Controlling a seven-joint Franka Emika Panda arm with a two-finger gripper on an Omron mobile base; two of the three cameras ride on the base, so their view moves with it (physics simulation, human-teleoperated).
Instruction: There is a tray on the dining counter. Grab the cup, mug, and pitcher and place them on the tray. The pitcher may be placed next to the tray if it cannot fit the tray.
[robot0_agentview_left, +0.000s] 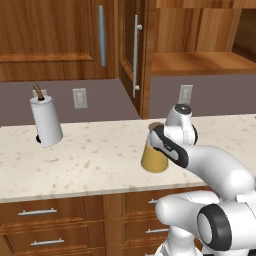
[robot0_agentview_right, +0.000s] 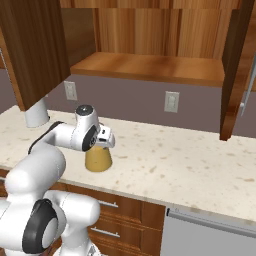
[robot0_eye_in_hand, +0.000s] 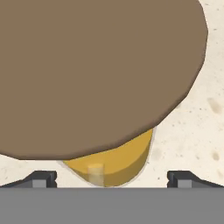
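Observation:
The pitcher (robot0_agentview_left: 153, 159) (robot0_agentview_right: 98, 160), a clear cone of orange liquid under a round brown lid (robot0_eye_in_hand: 96, 74), stands near the front edge of a speckled counter backed by a wall. My gripper (robot0_agentview_left: 156, 139) (robot0_agentview_right: 106, 140) (robot0_eye_in_hand: 111, 179) hovers at the pitcher's top, open. Its two dark fingertips (robot0_eye_in_hand: 41, 178) stand wide apart on either side of the orange body, touching nothing. The hand covers most of the lid in both base views. The cup, the mug, the tray and the dining counter are out of view.
A white paper towel roll (robot0_agentview_left: 46, 122) (robot0_agentview_right: 36, 115) stands at the counter's left rear. Wooden wall cabinets hang above, with an open door (robot0_agentview_right: 235, 75) jutting out on the right. Drawers (robot0_agentview_left: 45, 212) run below the counter edge.

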